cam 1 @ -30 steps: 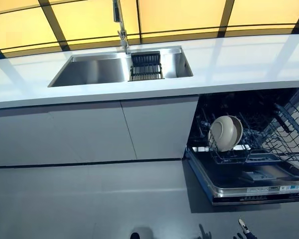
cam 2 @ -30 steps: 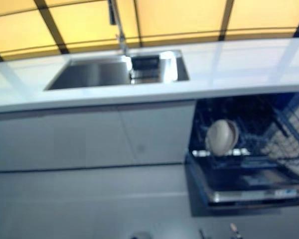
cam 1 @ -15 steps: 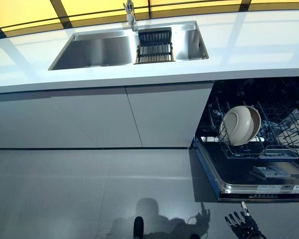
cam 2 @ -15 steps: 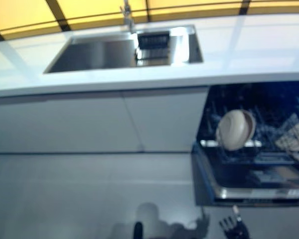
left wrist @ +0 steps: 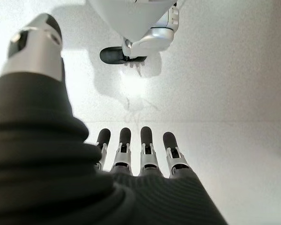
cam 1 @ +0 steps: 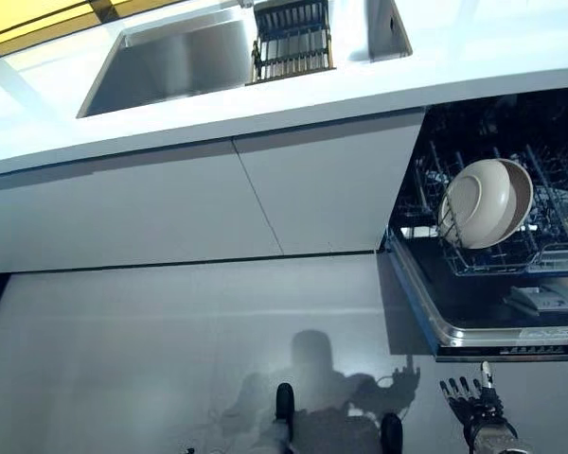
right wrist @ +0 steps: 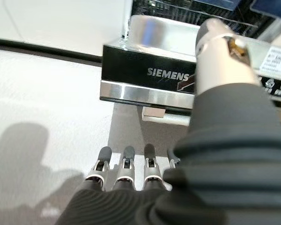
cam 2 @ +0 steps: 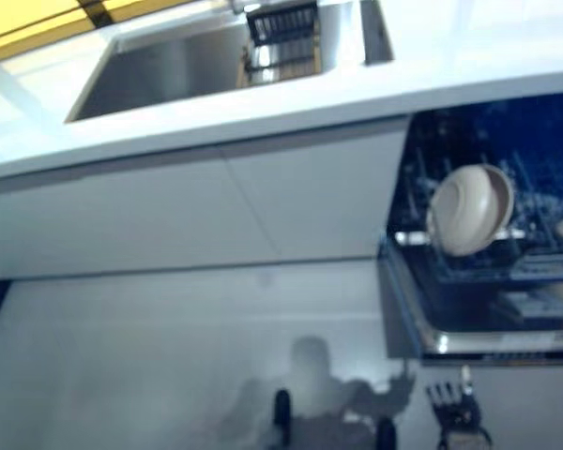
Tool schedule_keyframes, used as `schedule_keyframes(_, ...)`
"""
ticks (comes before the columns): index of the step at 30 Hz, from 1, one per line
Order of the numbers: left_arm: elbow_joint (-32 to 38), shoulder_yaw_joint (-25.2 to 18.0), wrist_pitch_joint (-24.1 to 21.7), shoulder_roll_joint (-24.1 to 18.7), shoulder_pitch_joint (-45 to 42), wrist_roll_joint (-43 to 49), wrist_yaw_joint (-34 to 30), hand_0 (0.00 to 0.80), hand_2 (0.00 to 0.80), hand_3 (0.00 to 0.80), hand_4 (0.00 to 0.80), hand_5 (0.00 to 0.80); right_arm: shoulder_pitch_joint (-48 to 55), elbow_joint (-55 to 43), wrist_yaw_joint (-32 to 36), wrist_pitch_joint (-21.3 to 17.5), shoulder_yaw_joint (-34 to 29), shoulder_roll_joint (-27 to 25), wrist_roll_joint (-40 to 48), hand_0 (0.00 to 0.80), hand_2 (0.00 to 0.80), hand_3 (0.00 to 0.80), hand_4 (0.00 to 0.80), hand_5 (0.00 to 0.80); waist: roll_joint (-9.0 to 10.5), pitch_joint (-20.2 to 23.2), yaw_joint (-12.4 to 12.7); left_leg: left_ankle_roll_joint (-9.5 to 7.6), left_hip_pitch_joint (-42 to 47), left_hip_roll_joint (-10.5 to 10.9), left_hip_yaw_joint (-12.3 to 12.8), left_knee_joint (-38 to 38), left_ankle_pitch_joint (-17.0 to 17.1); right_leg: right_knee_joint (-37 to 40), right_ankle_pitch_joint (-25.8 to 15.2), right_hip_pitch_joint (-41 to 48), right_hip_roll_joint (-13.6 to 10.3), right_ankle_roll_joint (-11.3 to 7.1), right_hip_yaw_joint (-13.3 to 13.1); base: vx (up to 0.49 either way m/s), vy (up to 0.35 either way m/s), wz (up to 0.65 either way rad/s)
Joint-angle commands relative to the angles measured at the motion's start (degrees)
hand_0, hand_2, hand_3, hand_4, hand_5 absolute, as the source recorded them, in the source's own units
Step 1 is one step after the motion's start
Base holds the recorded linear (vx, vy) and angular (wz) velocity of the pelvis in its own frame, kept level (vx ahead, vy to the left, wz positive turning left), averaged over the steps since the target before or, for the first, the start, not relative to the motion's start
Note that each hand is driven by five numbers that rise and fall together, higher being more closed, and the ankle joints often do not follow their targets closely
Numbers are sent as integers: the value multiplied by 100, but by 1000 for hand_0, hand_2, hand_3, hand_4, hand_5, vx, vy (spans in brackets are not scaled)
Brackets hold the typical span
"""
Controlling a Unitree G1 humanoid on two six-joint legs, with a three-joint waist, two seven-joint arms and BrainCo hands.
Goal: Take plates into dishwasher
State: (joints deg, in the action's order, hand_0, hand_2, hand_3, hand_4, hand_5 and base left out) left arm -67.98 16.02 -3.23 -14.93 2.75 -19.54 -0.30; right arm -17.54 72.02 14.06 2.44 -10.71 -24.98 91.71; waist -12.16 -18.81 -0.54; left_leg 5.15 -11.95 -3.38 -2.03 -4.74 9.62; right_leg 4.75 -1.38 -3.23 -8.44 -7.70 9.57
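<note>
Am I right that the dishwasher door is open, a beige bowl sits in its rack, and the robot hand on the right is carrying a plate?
Not quite. The dishwasher door is open and the beige bowl sits in the rack, but the right robot hand carries nothing: the right wrist view shows its fingers straight above the bare floor in front of the door.

Each hand, the left hand (left wrist: 131,187) and the right hand (right wrist: 145,197), is covered by a dark ribbed sleeve, from which silver fingers (left wrist: 147,150) with dark rounded tips are seen.
</note>
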Motion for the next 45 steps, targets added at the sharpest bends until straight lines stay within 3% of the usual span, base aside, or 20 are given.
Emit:
schedule_keyframes(1,-205,238,-97,-33,390,-231,-109,0,0,0,0,0,-419,-334,452,-243,-199,-215,585,0,0,0,0,0,83,-139,152,-254,-133,502,46,-26,-81,-845,-8,-905,28,382,-75,-41,99,-7)
schedule_keyframes(7,-53,440,-97,89,372,-476,-169,0,0,0,0,0,-1150,-792,1249,-444,-175,-439,1407,0,0,0,0,0,-220,-227,133,-252,-284,581,164,-26,-70,-947,-36,-1252,-76,358,-176,-47,120,-8)
schedule_keyframes(14,60,619,-60,155,350,-514,-184,0,0,0,0,0,-1872,-1316,1582,-459,3,-505,1479,0,0,0,0,0,-345,-158,160,-271,-251,647,270,-26,-130,-981,-78,-1343,-191,303,-207,-28,87,-9)
schedule_keyframes(19,174,760,92,141,403,-581,-129,0,0,0,0,0,-2275,-1751,1586,-559,234,-529,1415,0,0,0,0,0,-303,-69,206,-289,-186,662,283,-26,-177,-906,-142,-1295,-239,255,-169,-16,10,-6)
schedule_keyframes(25,175,736,267,36,441,-551,-71,0,0,0,0,0,-2563,-2471,1546,-785,489,-398,1247,0,0,0,0,0,-113,105,273,-311,51,589,261,-19,-258,-914,-132,-1093,-218,235,-139,20,-25,-6)
schedule_keyframes(29,177,739,313,10,416,-501,-1,0,0,0,0,0,-2584,-2690,1448,-722,414,-494,1142,0,0,0,0,0,-11,231,311,-303,200,542,272,9,-281,-897,-113,-883,-230,228,-62,94,-38,0)
schedule_keyframes(34,110,776,302,-33,374,-462,13,0,0,0,0,0,-2698,-2839,1302,-732,261,-804,1064,0,0,0,0,0,50,333,351,-279,292,489,256,-2,-306,-852,-99,-715,-221,214,38,64,-47,3)
schedule_keyframes(45,-40,742,167,-127,302,-335,5,0,0,0,0,0,-2752,-2751,950,-696,231,-976,828,0,0,0,0,0,285,449,430,-266,321,433,133,-26,-317,-698,-163,-547,-169,200,168,24,-47,6)
